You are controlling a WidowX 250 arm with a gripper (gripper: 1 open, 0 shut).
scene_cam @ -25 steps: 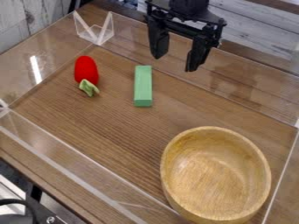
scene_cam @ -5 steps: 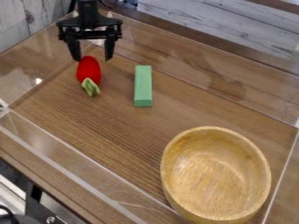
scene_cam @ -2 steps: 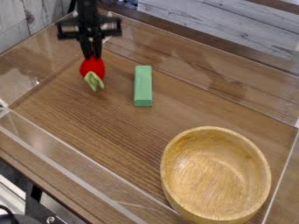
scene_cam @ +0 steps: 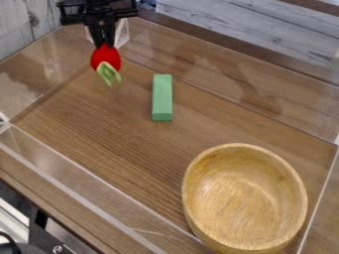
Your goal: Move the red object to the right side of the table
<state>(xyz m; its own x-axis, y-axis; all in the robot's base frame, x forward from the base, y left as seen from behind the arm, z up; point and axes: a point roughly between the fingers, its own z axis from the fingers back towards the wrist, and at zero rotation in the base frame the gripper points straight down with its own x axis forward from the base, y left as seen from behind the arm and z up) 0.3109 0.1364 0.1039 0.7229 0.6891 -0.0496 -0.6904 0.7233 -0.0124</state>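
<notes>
The round yellow wooden bowl (scene_cam: 245,198) has nothing in it. The black end effector (scene_cam: 103,42) is closed on the little red toy strawberry with a green leafy cap (scene_cam: 106,60), near the far left corner. The brown wooden worktop (scene_cam: 99,149) has lots of bare room right of the long green block (scene_cam: 162,97), up to the low clear plastic wall (scene_cam: 265,42).

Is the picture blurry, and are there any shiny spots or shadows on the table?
In the camera view now, the green block and the wooden bowl look fairly sharp, though the picture is small and a bit soft; the dark gripper and the strawberry have muddled fine detail; the brown table looks evenly lit, with no strong glare or hard shadow.
</notes>
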